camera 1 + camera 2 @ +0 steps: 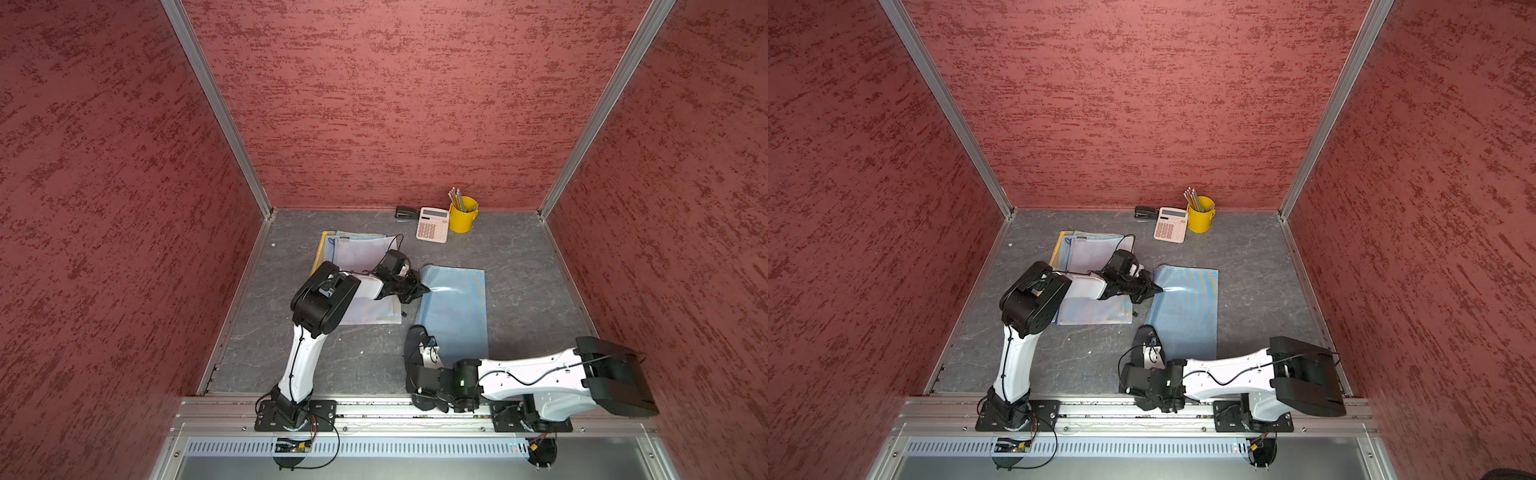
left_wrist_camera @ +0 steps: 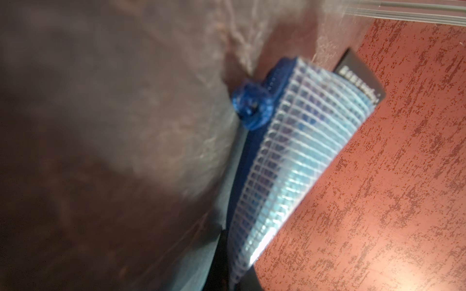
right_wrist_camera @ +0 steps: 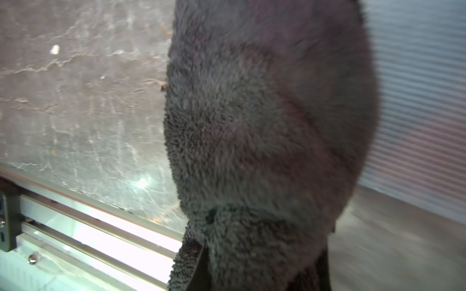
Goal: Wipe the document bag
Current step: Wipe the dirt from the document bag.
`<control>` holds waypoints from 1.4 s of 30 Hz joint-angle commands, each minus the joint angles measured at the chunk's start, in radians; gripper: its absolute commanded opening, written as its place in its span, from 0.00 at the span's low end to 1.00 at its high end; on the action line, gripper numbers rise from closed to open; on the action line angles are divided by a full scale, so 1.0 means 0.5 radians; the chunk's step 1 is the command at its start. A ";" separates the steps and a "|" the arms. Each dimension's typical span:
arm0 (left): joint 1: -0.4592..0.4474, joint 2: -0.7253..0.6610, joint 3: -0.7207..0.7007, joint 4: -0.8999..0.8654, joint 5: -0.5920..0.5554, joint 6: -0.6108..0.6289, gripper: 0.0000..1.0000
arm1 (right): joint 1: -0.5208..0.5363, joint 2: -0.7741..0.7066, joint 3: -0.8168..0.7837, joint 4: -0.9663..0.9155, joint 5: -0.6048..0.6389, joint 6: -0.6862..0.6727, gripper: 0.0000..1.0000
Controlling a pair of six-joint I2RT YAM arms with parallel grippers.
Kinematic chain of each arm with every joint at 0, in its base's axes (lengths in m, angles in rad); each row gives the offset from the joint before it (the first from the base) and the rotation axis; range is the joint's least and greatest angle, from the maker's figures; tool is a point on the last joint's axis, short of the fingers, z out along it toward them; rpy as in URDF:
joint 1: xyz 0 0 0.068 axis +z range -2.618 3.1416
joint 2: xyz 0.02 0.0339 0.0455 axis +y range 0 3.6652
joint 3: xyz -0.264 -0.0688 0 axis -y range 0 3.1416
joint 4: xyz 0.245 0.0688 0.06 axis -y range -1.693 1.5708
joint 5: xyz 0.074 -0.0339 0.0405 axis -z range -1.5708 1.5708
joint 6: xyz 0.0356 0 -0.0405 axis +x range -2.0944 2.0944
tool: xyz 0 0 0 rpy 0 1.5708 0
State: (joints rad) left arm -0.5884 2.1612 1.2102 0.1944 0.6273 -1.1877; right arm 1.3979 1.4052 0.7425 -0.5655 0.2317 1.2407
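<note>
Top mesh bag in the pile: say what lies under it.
Under the top mesh bag a yellow bag edge shows along one side and a bluish edge at the far end. The rest is hidden by it and the left arm.

Bag (image 1: 455, 309) is light blue with a fine white grid and dark blue trim. Cloth (image 3: 264, 126) is plain charcoal grey. Bench (image 1: 519, 270) is grey with pale marble veins, walls (image 1: 395, 104) mottled red. Cup's (image 1: 462, 220) bright yellow, calculator's (image 1: 433, 224) pinkish, stapler's (image 1: 406, 213) black.
</note>
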 commanded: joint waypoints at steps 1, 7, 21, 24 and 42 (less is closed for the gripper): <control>0.000 0.060 0.029 -0.068 0.010 0.148 0.00 | -0.365 -0.194 0.229 -0.388 0.322 -0.212 0.00; -0.020 0.011 -0.114 -0.080 0.016 0.194 0.00 | -1.042 -0.147 0.164 0.408 0.256 -0.809 0.00; 0.051 -0.058 -0.271 0.124 -0.052 0.137 0.00 | -0.565 0.011 -0.523 0.032 0.147 0.154 0.00; 0.085 -0.089 -0.281 0.055 -0.059 0.219 0.00 | -0.161 -0.120 -0.646 -0.198 -0.103 0.607 0.00; -0.003 -0.073 -0.258 -0.031 0.061 0.295 0.00 | -1.178 0.534 0.214 0.781 0.100 -0.953 0.00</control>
State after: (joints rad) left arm -0.5697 2.1128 1.0904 0.2626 0.6792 -1.0416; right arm 0.8246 1.5745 0.8711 -0.3515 0.3344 0.8982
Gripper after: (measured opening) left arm 0.062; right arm 0.095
